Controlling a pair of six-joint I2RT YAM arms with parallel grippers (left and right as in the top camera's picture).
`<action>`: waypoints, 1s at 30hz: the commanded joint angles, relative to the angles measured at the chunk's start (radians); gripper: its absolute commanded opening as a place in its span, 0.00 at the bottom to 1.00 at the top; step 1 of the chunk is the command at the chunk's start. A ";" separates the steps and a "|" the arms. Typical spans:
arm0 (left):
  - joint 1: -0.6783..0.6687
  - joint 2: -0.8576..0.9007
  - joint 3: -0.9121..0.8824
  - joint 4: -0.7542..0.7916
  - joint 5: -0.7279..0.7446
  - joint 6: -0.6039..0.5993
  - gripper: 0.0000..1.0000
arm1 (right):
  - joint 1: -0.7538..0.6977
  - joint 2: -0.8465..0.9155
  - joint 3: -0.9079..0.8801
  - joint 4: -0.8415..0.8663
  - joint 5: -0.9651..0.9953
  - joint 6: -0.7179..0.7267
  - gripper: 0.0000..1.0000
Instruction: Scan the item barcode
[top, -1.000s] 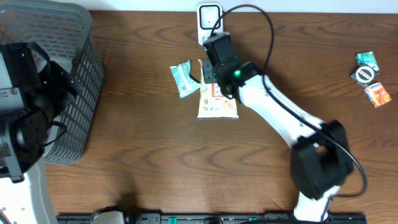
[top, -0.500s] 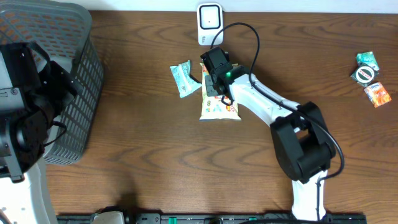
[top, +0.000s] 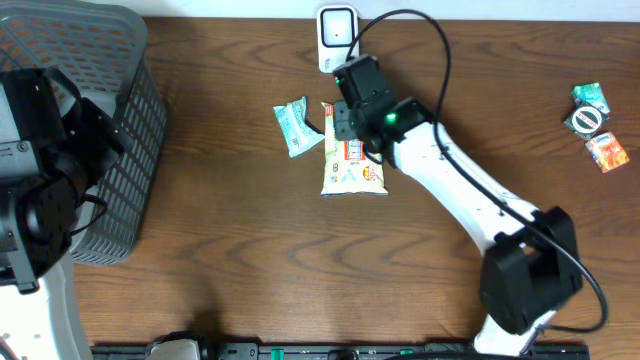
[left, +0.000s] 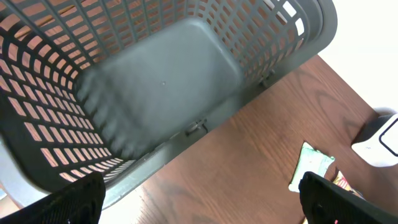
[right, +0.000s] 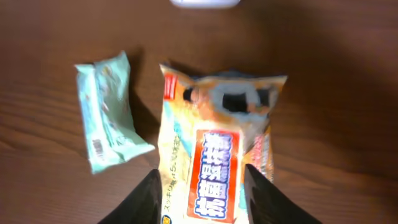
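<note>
Brown wood grain covers the surface that carries everything. A grey plastic basket stands at its left edge with the left arm over it. In the left wrist view the left claw has its dark fingers spread to the corners of the frame, fully apart. Nothing sits between them, only the basket's floor and rim below. A white scanner stands at the middle of the far edge. Just in front of it lies the orange-and-white pouch, flat on the surface. Its long side runs from the far edge towards the near one, and its red label panel faces up. The white right arm reaches in from the near right corner, a black cable looping above it. The right claw hangs over the pouch's far end, close to the scanner. From the right wrist its dark fingers stand partway apart, one at each side of the red panel, clamping nothing that shows. Whether they touch the pouch cannot be told. A pale green packet lies tilted just to the left of the pouch, with a small barcode near one end. Near the right edge, well apart from the pouch, sit a green sachet, a round dark item and an orange sachet.
</note>
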 joint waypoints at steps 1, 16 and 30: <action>0.005 0.001 0.007 -0.003 -0.003 -0.009 0.98 | 0.013 0.106 -0.003 -0.018 0.000 0.002 0.34; 0.005 0.001 0.007 -0.003 -0.003 -0.009 0.98 | 0.011 0.088 0.005 -0.317 0.232 0.103 0.27; 0.005 0.001 0.007 -0.002 -0.003 -0.008 0.98 | 0.127 0.068 0.003 -0.155 0.185 -0.231 0.91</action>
